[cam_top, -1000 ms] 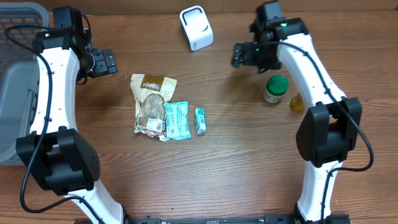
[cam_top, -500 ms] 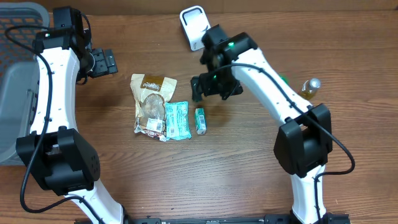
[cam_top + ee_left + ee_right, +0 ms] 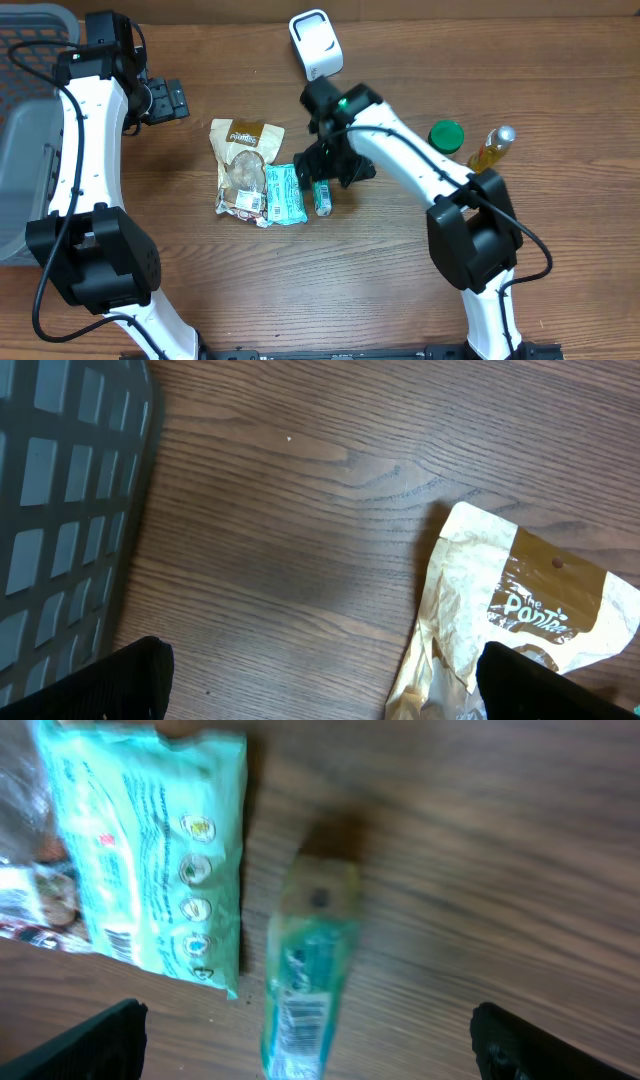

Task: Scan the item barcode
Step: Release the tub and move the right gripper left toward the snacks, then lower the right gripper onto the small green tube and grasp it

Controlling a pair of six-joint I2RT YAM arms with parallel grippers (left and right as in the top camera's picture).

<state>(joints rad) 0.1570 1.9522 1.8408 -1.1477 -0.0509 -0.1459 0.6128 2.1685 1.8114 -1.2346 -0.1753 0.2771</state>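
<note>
Hovering above the middle of the brown wooden worktop (image 3: 400,280): right end effector (image 3: 333,166), jaws spread wide, nothing between them. Its wrist view shows both fingertips (image 3: 100,1040) at the bottom corners, clear of every item.

- Narrow teal stick packet (image 3: 322,193) lies flat directly under the right end effector, long axis running toward the near edge. A barcode is visible on its lower end in the right wrist view (image 3: 305,980); the picture is blurred, so print detail cannot be read.
- Wider teal flat packet (image 3: 285,193) lies just beside it on the left-edge side, apart from it by a narrow strip of wood (image 3: 150,850).
- Brown-and-cream paper snack pouch (image 3: 243,165) overlaps the wider packet's left side.
- White barcode scanner (image 3: 316,45) stands near the middle of the far edge.
- Green-lidded jar (image 3: 446,136) and yellow bottle with a silver cap (image 3: 490,150) sit close together toward the right edge.

Left end effector (image 3: 165,100): wide open, empty, held between the grey mesh basket (image 3: 25,130) at the left edge and the pouch. Its wrist view shows the basket wall (image 3: 60,510) and the pouch top (image 3: 510,620).
</note>
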